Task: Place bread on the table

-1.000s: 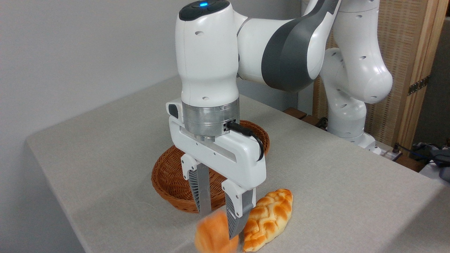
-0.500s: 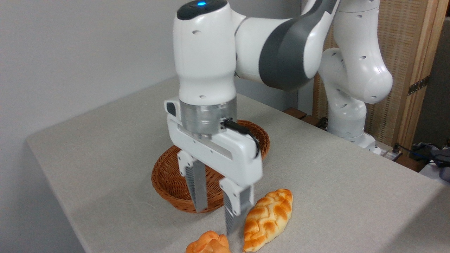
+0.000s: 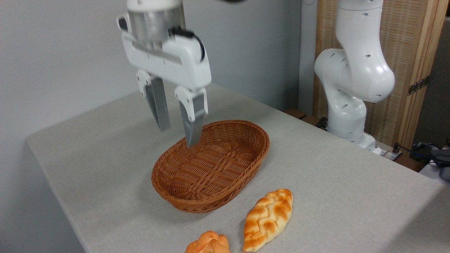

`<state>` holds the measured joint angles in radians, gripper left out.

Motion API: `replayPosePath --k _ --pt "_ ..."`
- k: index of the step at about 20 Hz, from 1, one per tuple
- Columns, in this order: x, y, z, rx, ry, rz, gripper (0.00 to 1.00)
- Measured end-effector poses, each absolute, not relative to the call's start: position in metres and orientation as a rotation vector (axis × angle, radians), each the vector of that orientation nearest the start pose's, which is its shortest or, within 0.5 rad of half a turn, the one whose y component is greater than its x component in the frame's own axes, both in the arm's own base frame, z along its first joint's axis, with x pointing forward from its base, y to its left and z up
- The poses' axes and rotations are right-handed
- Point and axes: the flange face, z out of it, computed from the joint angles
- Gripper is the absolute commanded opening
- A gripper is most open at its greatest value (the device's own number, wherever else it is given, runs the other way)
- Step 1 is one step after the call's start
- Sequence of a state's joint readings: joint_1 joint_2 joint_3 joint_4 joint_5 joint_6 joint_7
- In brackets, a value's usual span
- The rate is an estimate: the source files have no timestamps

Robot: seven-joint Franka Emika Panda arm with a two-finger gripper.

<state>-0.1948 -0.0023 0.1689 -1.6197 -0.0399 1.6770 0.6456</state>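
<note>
The bread (image 3: 208,244), a small golden-orange knotted bun, lies on the table (image 3: 334,196) at the bottom edge of the view, partly cut off by the frame. My gripper (image 3: 178,133) hangs high above the far left rim of the wicker basket, well up and away from the bun. Its two grey fingers (image 3: 192,123) stand apart, open, with nothing between them.
A brown oval wicker basket (image 3: 211,165) stands empty in the middle of the table. A longer braided loaf (image 3: 268,218) lies to the right of the bun. The arm's white base (image 3: 351,105) rises at the back right, beside a wooden screen (image 3: 407,70).
My gripper let go of the bun, which dropped onto the cloth, then rose and moved back and left, uncovering the basket. The braided loaf stayed put.
</note>
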Motion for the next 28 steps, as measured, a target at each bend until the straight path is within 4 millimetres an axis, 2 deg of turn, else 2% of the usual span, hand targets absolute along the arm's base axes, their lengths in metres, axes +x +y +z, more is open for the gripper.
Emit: replayPosePath --k 2,6,13,28 --pt "0.563 -0.021 0.62 -2.987 1.042 -0.118 1.0" --pt "0.569 -0.046 0.606 -2.989 1.074 -0.08 1.0" --pt "0.57 -0.061 0.601 -2.989 1.089 -0.065 1.0" --pt "0.57 -0.062 0.605 -2.988 1.085 -0.077 1.0"
